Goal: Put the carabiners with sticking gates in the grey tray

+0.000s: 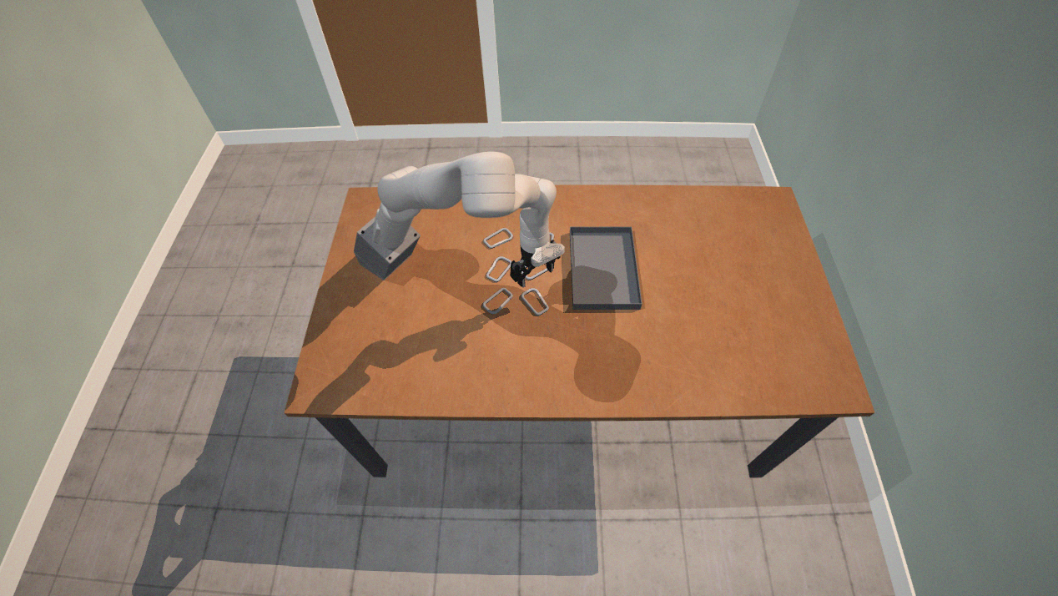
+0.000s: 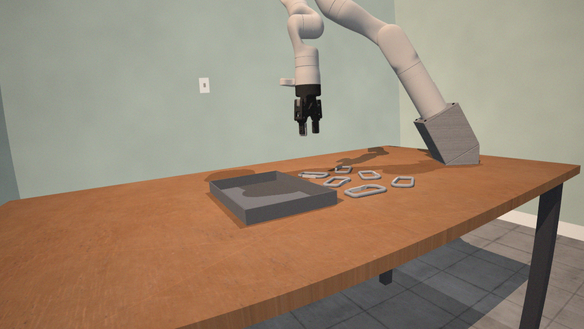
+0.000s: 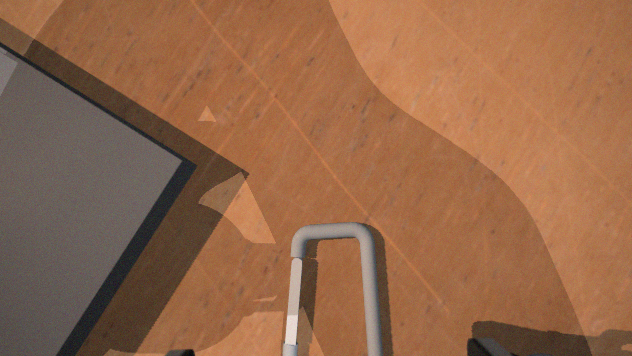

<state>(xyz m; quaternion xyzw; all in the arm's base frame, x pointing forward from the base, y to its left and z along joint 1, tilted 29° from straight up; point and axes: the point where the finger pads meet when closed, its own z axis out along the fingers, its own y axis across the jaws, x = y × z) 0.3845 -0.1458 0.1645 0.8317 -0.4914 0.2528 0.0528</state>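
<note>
1. Grey carabiners, six, flat on brown worktop [image 2: 449,191] beside grey tray [image 2: 286,206], all outside it; no readable writing anywhere.
2. Tool [image 2: 308,130] hanging above cluster, fingers spread wide, pinching nothing.
3. Top view: tool [image 1: 526,268] hiding most of carabiner nearest tray's far end.
4. Wrist view only: one carabiner [image 3: 367,280] near tray corner [image 3: 186,165], paler gate apparently shut.
</note>
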